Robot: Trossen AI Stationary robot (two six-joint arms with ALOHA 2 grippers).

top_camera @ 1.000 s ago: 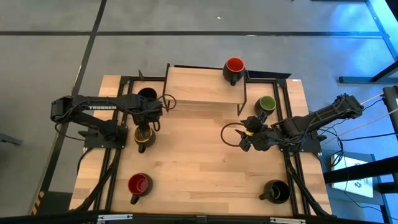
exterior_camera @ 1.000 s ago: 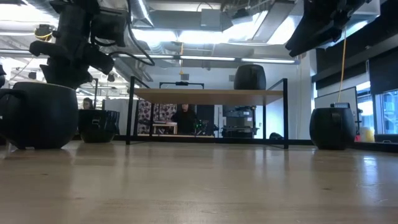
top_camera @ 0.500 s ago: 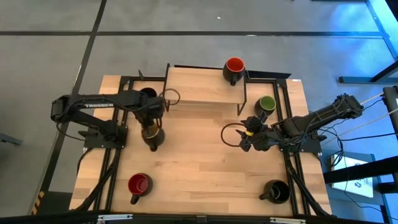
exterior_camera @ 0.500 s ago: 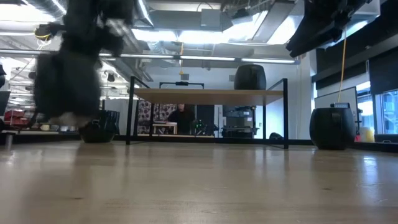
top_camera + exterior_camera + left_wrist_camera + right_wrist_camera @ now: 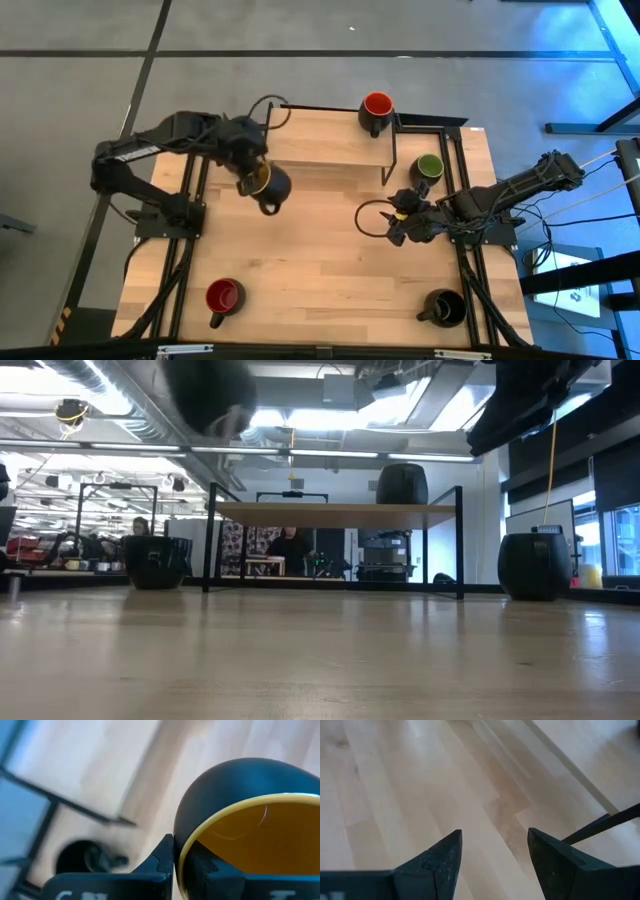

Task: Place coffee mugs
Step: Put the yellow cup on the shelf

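Observation:
My left gripper [image 5: 252, 180] is raised over the table's far left, just in front of the wooden shelf [image 5: 325, 140]. It is shut on a black coffee mug with a yellow inside [image 5: 270, 186], which shows as a blur at the top of the low view [image 5: 210, 390]. My right gripper [image 5: 388, 226] hangs open over bare table at the right [image 5: 495, 850]. Other mugs stand upright: a red-inside one on the shelf [image 5: 376, 112], a green-inside one [image 5: 428, 168], a red-inside one [image 5: 224, 298], a black one [image 5: 445, 306] and a black one [image 5: 85, 857]. My left gripper pinches the yellow mug's rim [image 5: 181, 854], with one finger [image 5: 162, 860] on the black outer wall and the other [image 5: 202, 867] inside. The fingers slant down from the table's left. The mug is lifted clear of the table and tilted, its handle [image 5: 268, 208] toward the near edge.
The shelf stands on thin black metal legs [image 5: 211, 535], with open space beneath. A black frame [image 5: 430, 125] runs around the table's edge. The table's wooden middle [image 5: 320, 250] is bare.
My left gripper has risen steeply from the table's left and gone toward the far edge and the shelf, tipping as it went. The yellow mug, which stood on the table, has come up with it, lifted clear and tilted.

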